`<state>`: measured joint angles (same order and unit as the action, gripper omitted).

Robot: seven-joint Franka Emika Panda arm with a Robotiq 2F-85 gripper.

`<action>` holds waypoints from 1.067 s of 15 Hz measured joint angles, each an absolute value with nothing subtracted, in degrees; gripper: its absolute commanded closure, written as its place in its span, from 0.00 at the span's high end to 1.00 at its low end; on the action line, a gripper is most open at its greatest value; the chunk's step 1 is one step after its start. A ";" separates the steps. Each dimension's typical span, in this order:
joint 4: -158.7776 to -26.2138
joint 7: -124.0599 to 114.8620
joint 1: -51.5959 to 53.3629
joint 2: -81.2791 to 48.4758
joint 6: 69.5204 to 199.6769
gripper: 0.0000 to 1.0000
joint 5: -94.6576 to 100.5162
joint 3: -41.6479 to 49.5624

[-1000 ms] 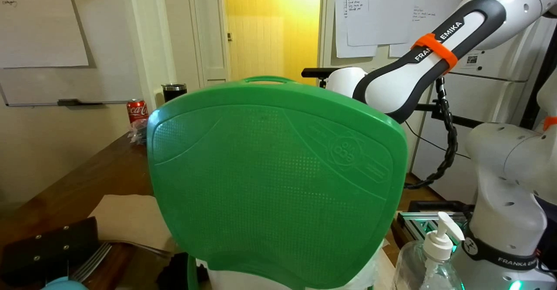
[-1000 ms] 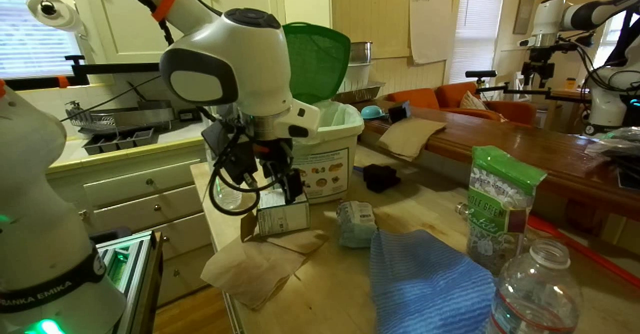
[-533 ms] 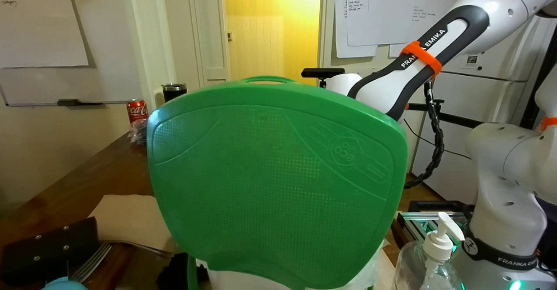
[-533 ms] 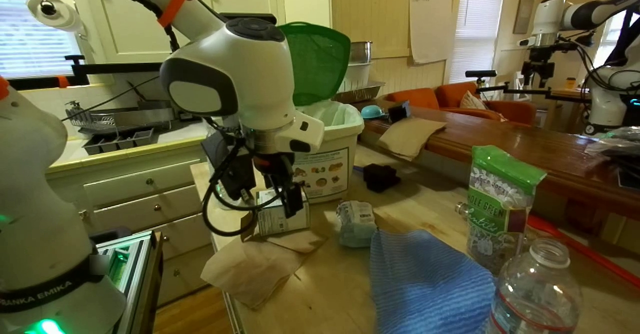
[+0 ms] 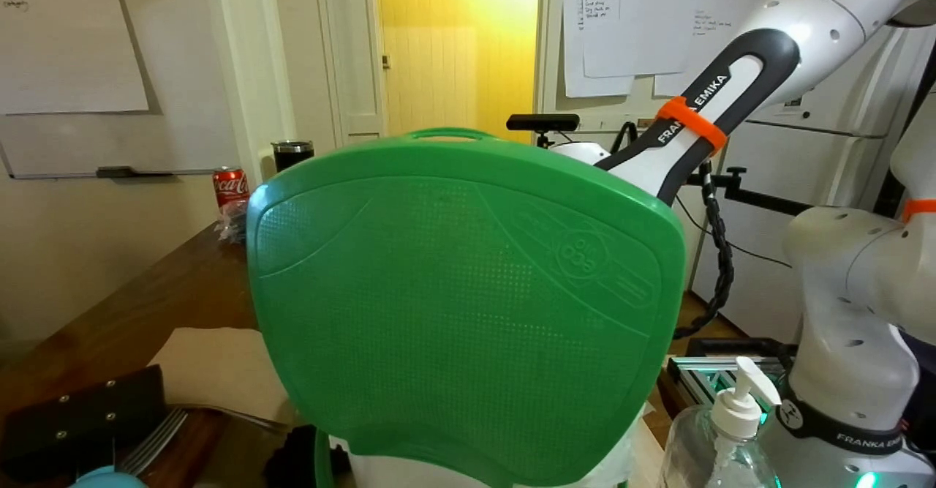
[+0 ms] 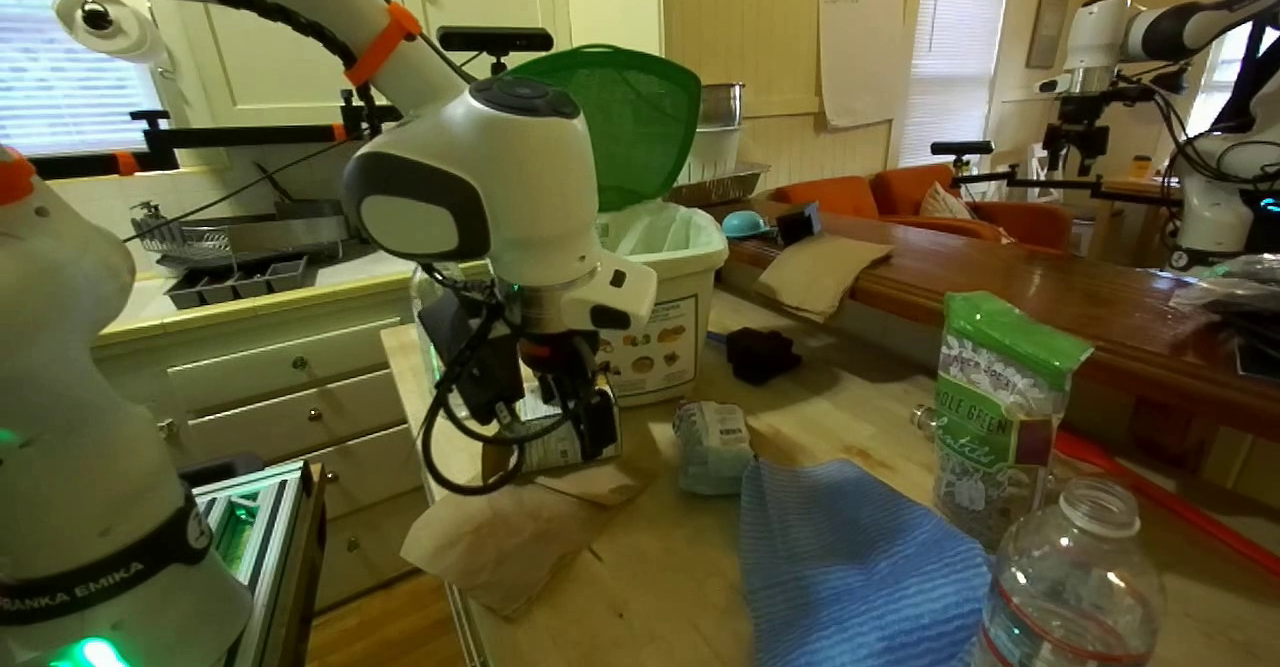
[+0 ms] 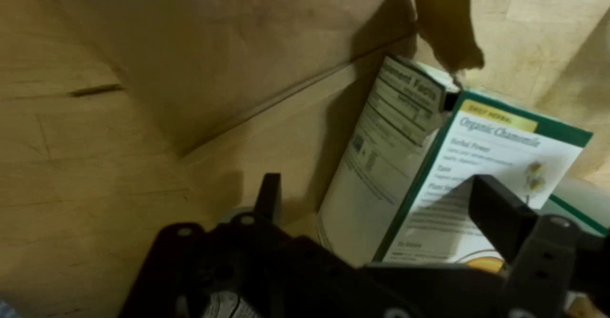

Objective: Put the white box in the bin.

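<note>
The white box point(image 6: 555, 450) with green edges and print lies on the wooden table in front of the bin. It fills the right middle of the wrist view point(image 7: 371, 184), its printed faces showing. The white bin point(image 6: 660, 327) has a bag liner and a raised green lid; in an exterior view the lid point(image 5: 468, 298) hides the box and the gripper. My gripper point(image 7: 379, 187) is open and points down at the box. One finger is beside the box's side face, the other over its printed white face. Contact cannot be told. The gripper point(image 6: 590, 427) partly covers the box.
Brown paper point(image 6: 510, 537) lies against the box. A pale packet point(image 6: 713, 447) and a blue cloth point(image 6: 850, 567) lie to its right in that view. A lentil bag point(image 6: 1000, 417), a clear bottle point(image 6: 1075, 587) and a dark object point(image 6: 760, 355) stand or lie further right.
My gripper has moved down and slightly toward the camera and right in an exterior view, from over the box to lower at its near side. The box has stayed in place.
</note>
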<state>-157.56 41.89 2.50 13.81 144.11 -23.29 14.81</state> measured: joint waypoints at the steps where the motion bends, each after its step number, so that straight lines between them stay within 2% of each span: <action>1: -157.52 41.89 2.36 13.30 144.44 1.00 -23.24 14.79; 9: -157.00 41.01 -1.96 13.02 144.86 1.00 -19.69 14.72; 16: -157.04 34.89 -8.50 14.34 144.86 1.00 -7.15 14.91</action>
<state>-157.04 34.89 -8.50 14.34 144.86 -7.15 14.91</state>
